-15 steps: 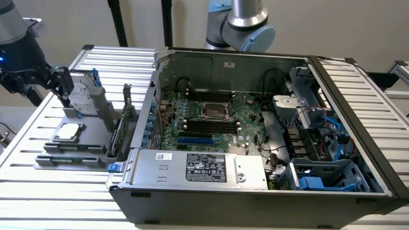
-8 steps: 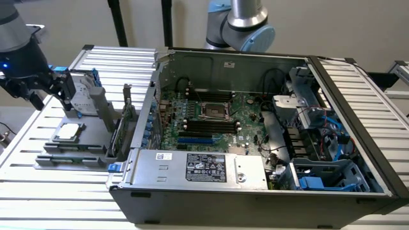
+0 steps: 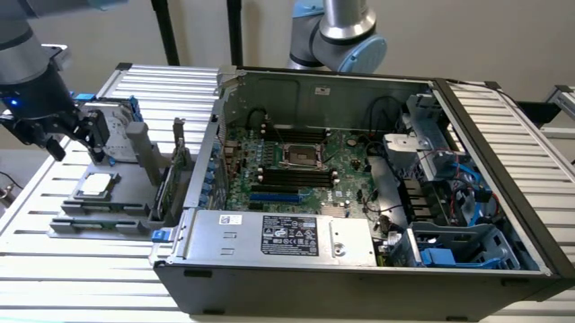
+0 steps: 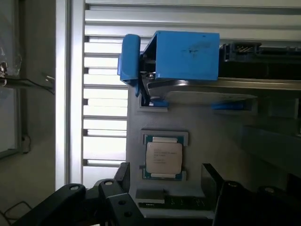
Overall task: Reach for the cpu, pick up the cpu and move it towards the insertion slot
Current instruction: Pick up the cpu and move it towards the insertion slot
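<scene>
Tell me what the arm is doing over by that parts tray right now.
The arm's black gripper hangs open and empty above the grey plastic parts tray, which sits at the exterior view's left beside the open dark computer case. The cpu, a small flat square chip with a silver metal top, lies flat in its tray recess, untouched. The insertion slot, a square socket with a shiny metal frame on the motherboard, shows a dark centre.
</scene>
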{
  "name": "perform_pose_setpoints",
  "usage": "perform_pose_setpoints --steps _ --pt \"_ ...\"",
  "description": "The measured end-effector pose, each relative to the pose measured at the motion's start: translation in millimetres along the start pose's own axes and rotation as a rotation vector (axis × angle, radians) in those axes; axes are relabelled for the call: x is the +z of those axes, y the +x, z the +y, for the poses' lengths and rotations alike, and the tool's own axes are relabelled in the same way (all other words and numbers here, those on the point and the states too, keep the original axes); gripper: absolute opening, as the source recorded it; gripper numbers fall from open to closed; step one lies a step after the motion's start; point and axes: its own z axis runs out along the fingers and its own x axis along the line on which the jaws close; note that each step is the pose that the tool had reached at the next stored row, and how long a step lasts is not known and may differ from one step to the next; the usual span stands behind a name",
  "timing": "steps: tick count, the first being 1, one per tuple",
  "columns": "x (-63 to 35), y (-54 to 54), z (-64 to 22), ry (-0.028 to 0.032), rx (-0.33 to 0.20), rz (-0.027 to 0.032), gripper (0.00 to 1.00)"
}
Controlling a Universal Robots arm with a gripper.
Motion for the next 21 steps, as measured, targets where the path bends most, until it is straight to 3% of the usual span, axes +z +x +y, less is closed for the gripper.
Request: perform_pose_setpoints --steps 21 --pt "38.1 -0.5 -3.8 0.0 0.0 0.0 0.71"
